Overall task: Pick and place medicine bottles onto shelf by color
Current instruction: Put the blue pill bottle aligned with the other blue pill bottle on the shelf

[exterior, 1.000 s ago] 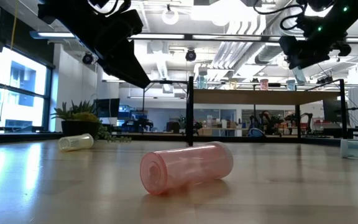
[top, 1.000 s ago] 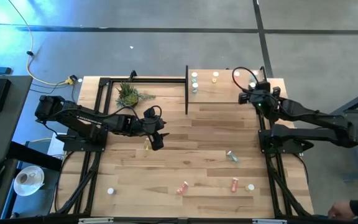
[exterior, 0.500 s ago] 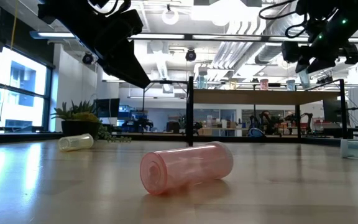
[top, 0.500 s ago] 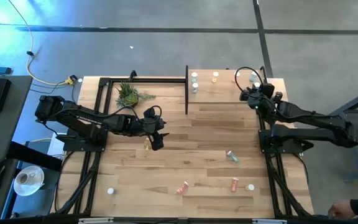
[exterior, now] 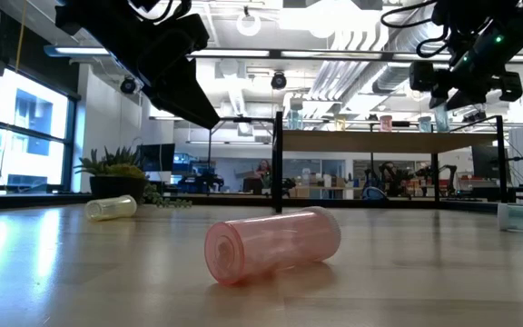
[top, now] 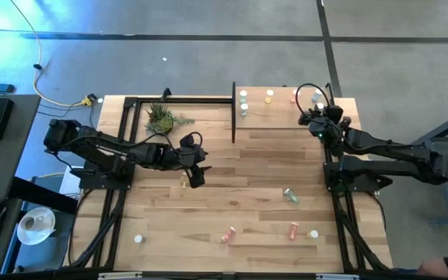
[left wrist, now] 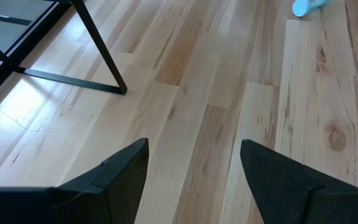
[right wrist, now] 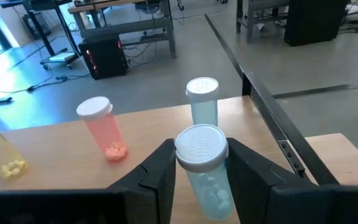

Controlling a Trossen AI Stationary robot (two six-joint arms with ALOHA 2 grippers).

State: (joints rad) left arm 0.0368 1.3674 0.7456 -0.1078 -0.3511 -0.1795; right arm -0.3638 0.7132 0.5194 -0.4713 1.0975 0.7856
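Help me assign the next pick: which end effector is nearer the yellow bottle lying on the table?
Left. The left end effector hangs open right beside the yellow bottle, mid-table. The right end effector is far across, over the shelf, shut on a teal bottle.

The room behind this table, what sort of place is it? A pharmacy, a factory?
Most likely a robotics lab or workshop in an open industrial hall. It has a bare concrete floor, exposed ceiling ducts, and more workbenches with cabling beyond the wooden table.
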